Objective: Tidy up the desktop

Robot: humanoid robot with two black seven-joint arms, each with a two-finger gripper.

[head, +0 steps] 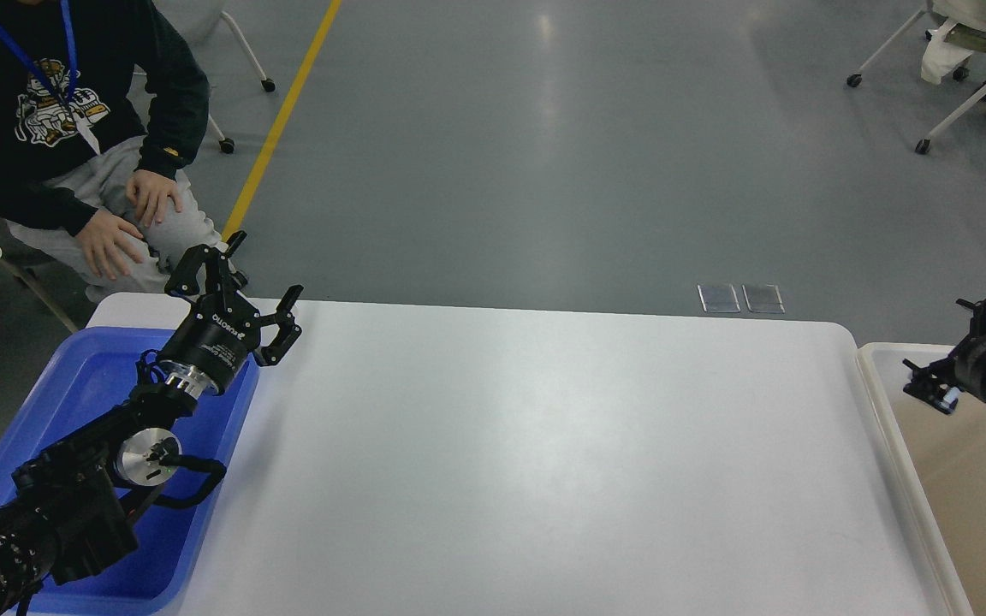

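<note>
The desktop (527,445) is a wide white tabletop with rounded corners, and nothing lies on it. My left gripper (265,268) is open and empty, held above the desktop's far left corner, at the far right edge of the blue tray (82,393). My right gripper (936,346) is open and empty, raised over the far left rim of the beige bin (878,402) at the right edge of the view. No loose item shows in the visible part of the bin.
A person (74,154) in a black sweater sits just beyond the table's far left corner, hands on knees. Wheeled chairs (972,60) stand far back right. A yellow line (283,111) runs along the grey floor.
</note>
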